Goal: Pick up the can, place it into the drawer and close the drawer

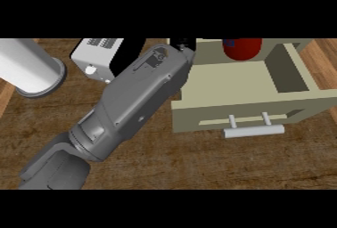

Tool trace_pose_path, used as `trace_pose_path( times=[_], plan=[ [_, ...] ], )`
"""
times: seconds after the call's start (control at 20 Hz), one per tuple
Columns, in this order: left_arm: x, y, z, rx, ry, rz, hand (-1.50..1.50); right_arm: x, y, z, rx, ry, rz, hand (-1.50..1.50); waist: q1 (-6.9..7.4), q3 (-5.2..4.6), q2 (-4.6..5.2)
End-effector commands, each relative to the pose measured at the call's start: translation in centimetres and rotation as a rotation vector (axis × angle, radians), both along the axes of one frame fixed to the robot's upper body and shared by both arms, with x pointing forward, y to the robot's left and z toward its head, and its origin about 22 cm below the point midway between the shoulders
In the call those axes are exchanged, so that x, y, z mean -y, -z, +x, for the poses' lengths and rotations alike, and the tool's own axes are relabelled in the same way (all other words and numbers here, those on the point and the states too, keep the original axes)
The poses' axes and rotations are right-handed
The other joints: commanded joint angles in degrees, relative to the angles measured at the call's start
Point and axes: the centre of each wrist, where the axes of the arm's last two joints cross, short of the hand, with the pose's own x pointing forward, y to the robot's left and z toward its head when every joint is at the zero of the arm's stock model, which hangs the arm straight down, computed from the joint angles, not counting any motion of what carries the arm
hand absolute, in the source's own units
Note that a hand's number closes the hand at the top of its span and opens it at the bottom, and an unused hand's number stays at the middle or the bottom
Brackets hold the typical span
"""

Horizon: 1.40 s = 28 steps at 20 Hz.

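The red can (242,48) is held up above the far part of the open beige drawer (289,73), partly cut off by the view's top edge. The drawer's front carries a pale bar handle (254,130). A grey forearm runs from the lower left up to the drawer's far left corner. Only a small black part of my left hand (183,43) shows there, just left of the can it holds. My right hand is out of view.
A large white cylinder (30,67) stands on the wooden counter (230,164) at the far left. A white box-shaped appliance (97,57) sits behind the forearm, which hides part of it.
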Motion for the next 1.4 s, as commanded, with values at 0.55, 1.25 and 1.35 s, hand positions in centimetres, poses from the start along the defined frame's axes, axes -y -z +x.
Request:
trace_pose_path(
  times=[0.55,1.25,1.35],
  plan=[
    [0.0,2.0,0.2,-0.028,-0.109,0.068,-1.5,0.3,-1.0,0.5,0.002,-0.007,-0.008,-1.5,-1.18,0.01,0.18],
    [0.5,2.4,-0.6,0.027,-0.094,0.003,-1.5,-0.6,-3.4,0.7,0.13,-0.023,-0.327,-1.5,-0.84,0.01,0.31],
    [-0.1,2.8,-0.1,0.034,-0.102,-0.019,-1.5,-0.4,-4.3,1.1,0.172,-0.027,-0.37,-1.5,-0.14,-0.03,0.31]
  ],
)
